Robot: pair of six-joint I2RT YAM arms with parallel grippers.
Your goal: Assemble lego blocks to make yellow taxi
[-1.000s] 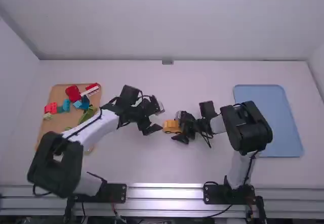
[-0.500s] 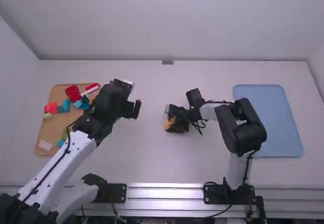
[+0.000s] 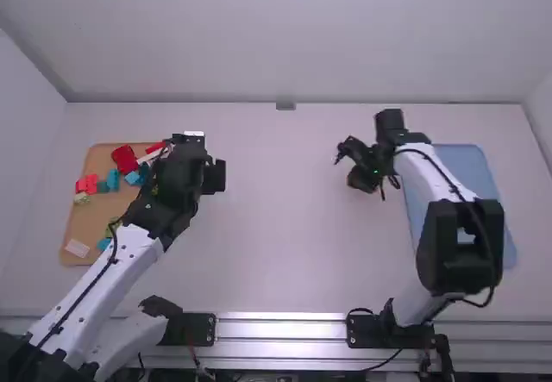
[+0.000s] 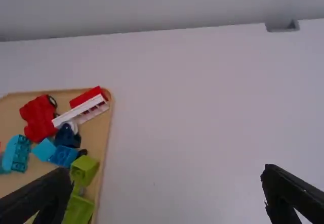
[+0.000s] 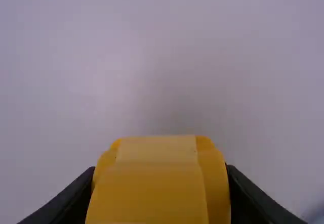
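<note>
Right of centre, we see the right arm (image 3: 431, 171) bent, right tool (image 3: 350, 166) pinching the yellow taxi (image 5: 152, 188) between its fingers, left tool (image 3: 216, 177) spread.

One yellow toy (image 5: 152, 193), one tan tray (image 3: 84, 225), one blue tray (image 3: 466, 165), two robot arms (image 3: 97, 280), one long white block (image 4: 78, 111).

- Table (image 3: 280, 227) is giving a wide lane btwn L gripper (image 3: 214, 177) & R gripper (image 3: 354, 165).
- L arm (image 3: 134, 257) is blocking R side of wooden tray (image 3: 82, 227); blocks (image 3: 113, 180) are crowding its far half.
- R arm (image 3: 431, 175) is crossing blue tray (image 3: 470, 162).
- Yellow car (image 5: 152, 193) is plugging R gripper's gap.
- Wall (image 3: 285, 54) is closing far side.
</note>
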